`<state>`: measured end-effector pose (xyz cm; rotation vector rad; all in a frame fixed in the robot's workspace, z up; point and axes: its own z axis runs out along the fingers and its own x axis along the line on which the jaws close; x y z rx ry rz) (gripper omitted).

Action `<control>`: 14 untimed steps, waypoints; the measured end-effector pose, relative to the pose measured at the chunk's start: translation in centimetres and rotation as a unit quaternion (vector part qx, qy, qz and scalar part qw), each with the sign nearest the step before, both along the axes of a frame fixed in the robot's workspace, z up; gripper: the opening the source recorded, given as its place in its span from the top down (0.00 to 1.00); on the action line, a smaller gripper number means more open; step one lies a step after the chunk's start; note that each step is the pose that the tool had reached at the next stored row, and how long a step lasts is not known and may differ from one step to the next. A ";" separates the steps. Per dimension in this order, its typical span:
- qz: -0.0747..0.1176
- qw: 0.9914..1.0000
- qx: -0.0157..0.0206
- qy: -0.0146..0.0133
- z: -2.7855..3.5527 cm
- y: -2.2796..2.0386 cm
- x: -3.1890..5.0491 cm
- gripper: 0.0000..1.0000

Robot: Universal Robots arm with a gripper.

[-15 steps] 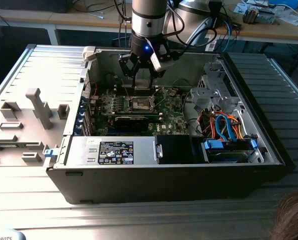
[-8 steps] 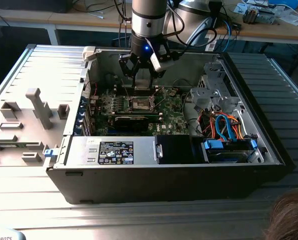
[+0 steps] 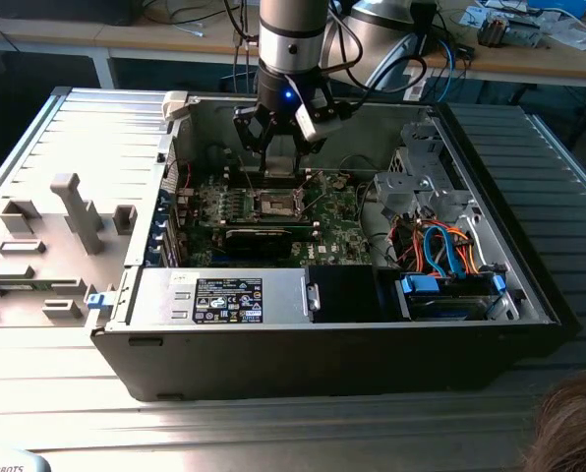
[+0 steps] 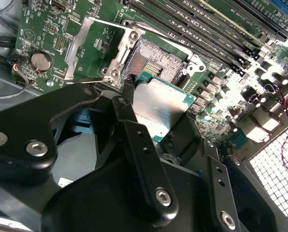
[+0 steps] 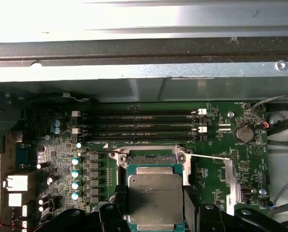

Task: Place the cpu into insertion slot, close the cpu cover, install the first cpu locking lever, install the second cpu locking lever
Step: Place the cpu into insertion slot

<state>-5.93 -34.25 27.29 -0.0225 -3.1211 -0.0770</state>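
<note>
Upper middle of the exterior view, the pincer (image 3: 278, 162) clamps the chip (image 5: 155, 198) by its edges, close over the bare socket (image 4: 156, 60); the cover (image 4: 75, 48) lies swung back, leaving the way free.

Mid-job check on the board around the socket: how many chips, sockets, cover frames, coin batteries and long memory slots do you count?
chip: 1
socket: 1
cover frame: 1
coin battery: 1
long memory slots: 8
Total: 12
</note>
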 end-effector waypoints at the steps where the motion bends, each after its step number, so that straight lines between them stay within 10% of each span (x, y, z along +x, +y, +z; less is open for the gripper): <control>1: 0.000 1.000 0.000 0.000 -0.01 0.00 0.00 0.45; 14: -0.003 1.000 -0.003 0.000 -0.12 0.00 0.00 0.45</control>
